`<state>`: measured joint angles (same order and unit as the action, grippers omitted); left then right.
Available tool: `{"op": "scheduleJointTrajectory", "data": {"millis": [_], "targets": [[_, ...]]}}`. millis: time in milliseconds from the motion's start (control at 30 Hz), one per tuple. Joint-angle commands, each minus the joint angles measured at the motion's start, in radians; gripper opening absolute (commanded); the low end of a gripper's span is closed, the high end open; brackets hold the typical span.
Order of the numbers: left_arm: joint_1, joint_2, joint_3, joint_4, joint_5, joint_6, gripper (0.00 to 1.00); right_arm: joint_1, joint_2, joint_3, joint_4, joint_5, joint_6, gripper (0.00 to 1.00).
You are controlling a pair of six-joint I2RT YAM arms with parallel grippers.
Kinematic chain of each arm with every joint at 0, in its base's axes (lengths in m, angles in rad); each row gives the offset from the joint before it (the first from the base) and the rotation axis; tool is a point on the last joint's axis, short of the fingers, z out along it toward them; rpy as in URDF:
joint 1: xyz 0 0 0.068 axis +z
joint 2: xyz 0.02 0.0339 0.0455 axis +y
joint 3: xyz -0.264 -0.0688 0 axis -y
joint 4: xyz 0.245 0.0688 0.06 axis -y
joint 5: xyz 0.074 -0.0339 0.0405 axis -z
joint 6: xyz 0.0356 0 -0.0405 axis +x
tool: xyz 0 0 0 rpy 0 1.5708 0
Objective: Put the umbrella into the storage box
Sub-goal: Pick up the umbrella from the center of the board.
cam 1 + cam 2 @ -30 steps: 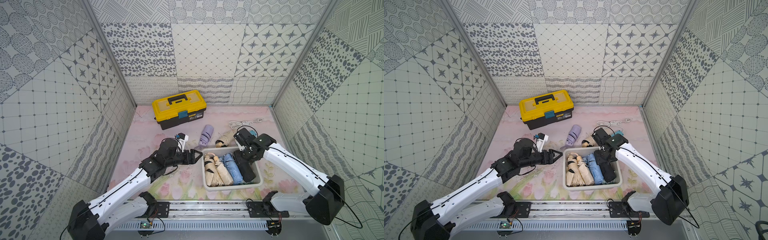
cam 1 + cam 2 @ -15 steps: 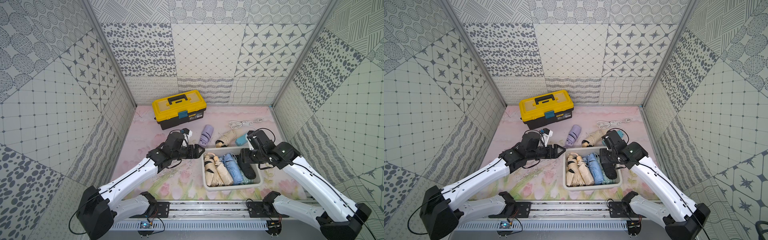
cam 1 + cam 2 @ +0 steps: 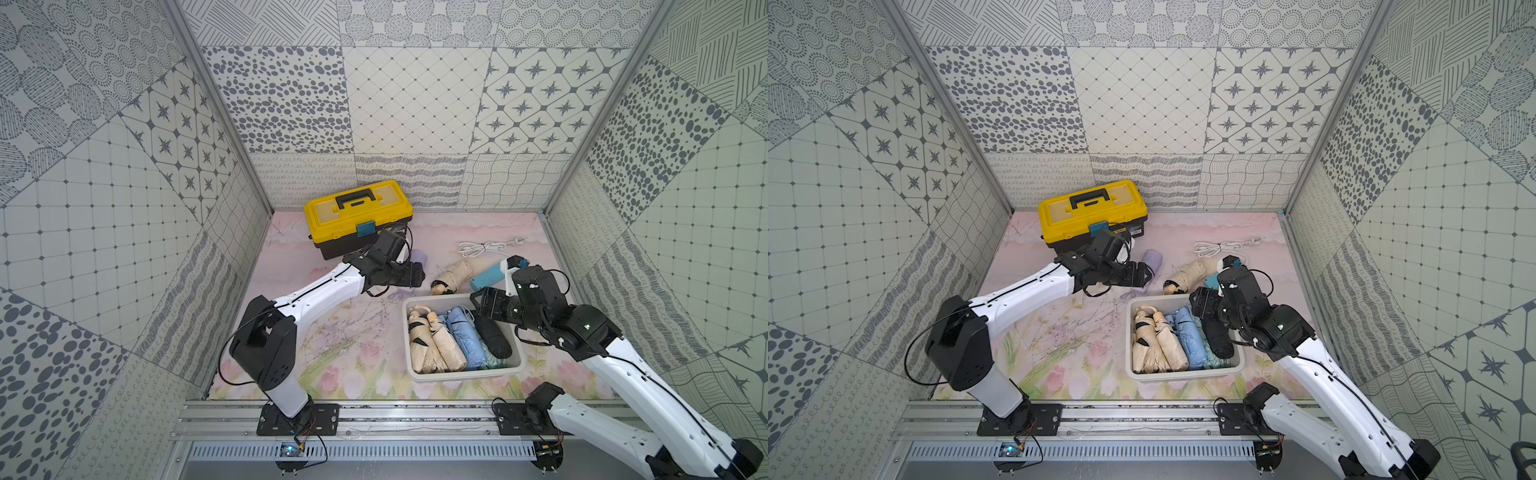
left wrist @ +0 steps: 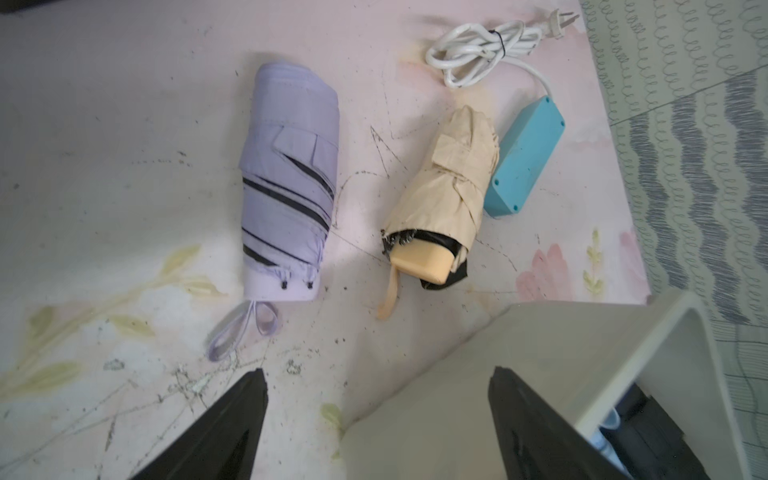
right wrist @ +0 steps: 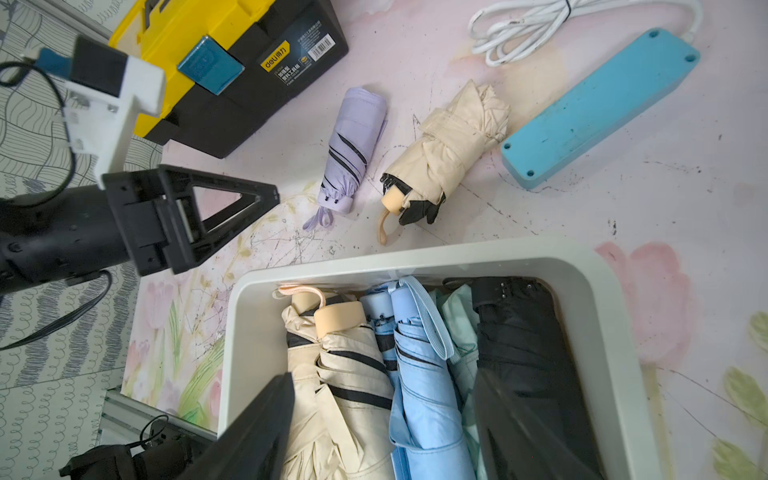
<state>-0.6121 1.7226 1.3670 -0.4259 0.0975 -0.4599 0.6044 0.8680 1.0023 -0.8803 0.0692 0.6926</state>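
Observation:
Two folded umbrellas lie on the mat behind the storage box [image 3: 465, 373] [image 3: 1183, 376]: a lilac umbrella [image 4: 286, 178] [image 3: 1153, 261] [image 5: 353, 141] and a beige umbrella [image 4: 444, 195] [image 3: 457, 272] [image 5: 451, 141]. My left gripper [image 4: 376, 374] [image 3: 1144, 275] [image 3: 417, 274] is open and empty. It hovers just short of the lilac umbrella's handle end, by the box's far left corner. The white box holds several umbrellas, with a black umbrella [image 5: 519, 332] [image 3: 492, 336] at the right. My right gripper [image 5: 382, 386] [image 3: 482, 305] hangs open over them, holding nothing.
A yellow-and-black toolbox [image 3: 359, 218] [image 5: 208, 45] stands at the back left, close behind my left wrist. A blue power strip [image 4: 525, 158] [image 5: 598, 108] with a coiled white cable [image 4: 478, 45] lies beside the beige umbrella. Patterned walls close in three sides.
My left gripper has moved back and to the right, up to the lilac umbrella. My right arm has swung its elbow outward; its jaws stand wider, and the black umbrella lies in the box.

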Motion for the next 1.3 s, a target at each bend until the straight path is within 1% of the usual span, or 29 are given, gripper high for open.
{"op": "scheduleJointTrajectory", "data": {"millis": [0, 167, 300, 567, 667, 767, 933, 1267], "targets": [[-0.001, 0.154, 0.151, -0.144, -0.162, 0.182, 0.89, 0.0, -0.008, -0.008, 0.053, 0.034, -0.004, 0.75], [0.001, 0.272, 0.258, -0.145, -0.233, 0.215, 0.91, -0.001, -0.008, -0.003, 0.052, 0.046, 0.003, 0.76], [0.0, 0.368, 0.343, -0.152, -0.235, 0.235, 0.92, 0.0, -0.011, -0.008, 0.054, 0.044, 0.007, 0.77], [0.005, 0.504, 0.466, -0.18, -0.287, 0.263, 0.99, -0.001, -0.023, -0.022, 0.054, 0.049, 0.01, 0.78], [0.004, 0.538, 0.494, -0.187, -0.275, 0.264, 0.99, -0.001, -0.023, -0.019, 0.056, 0.046, 0.008, 0.79], [0.004, 0.577, 0.53, -0.207, -0.3, 0.25, 0.99, -0.001, -0.021, -0.012, 0.056, 0.048, 0.006, 0.79], [0.005, 0.628, 0.584, -0.234, -0.318, 0.239, 0.94, 0.0, -0.02, -0.009, 0.057, 0.05, 0.004, 0.79], [0.008, 0.682, 0.611, -0.251, -0.295, 0.232, 0.74, -0.001, -0.018, 0.004, 0.066, 0.049, -0.002, 0.79]]}}
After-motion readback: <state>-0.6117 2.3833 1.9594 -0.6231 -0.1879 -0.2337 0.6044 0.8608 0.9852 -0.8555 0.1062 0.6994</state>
